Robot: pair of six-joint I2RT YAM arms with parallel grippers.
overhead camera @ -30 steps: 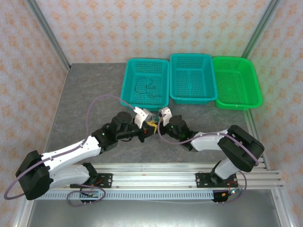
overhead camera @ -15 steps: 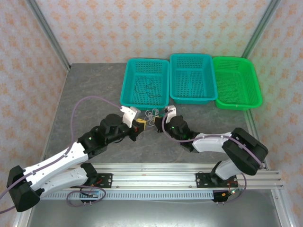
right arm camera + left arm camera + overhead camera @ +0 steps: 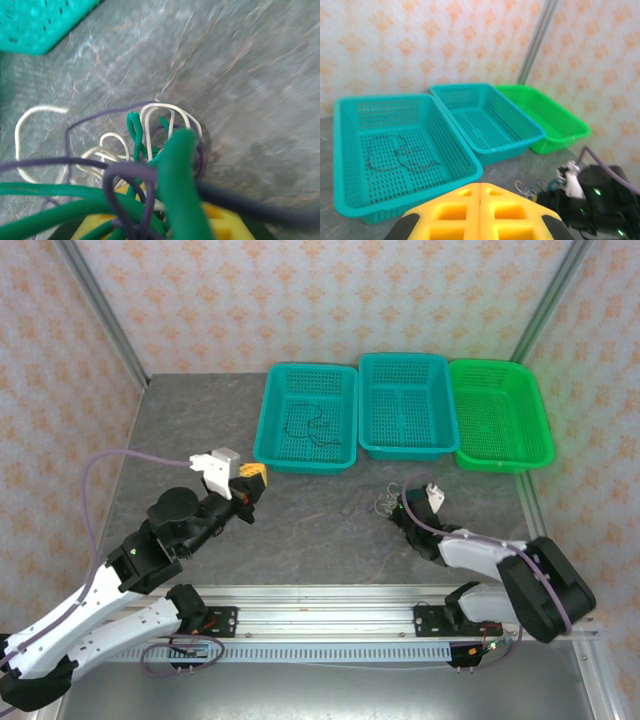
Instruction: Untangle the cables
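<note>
Separation step: right gripper (image 3: pixel 397 508) looks clamped on cable clump (image 3: pixel 384 504) of green, whitish and dark wires right of centre on the bench (image 3: pixel 190 430), left gripper (image 3: pixel 250 478) pinched together empty, raised toward the left edge, 1 black cable (image 3: pixel 305 426) in left teal basket (image 3: pixel 268 420); next likely needs left to grab 1 strand and pull apart.
</note>
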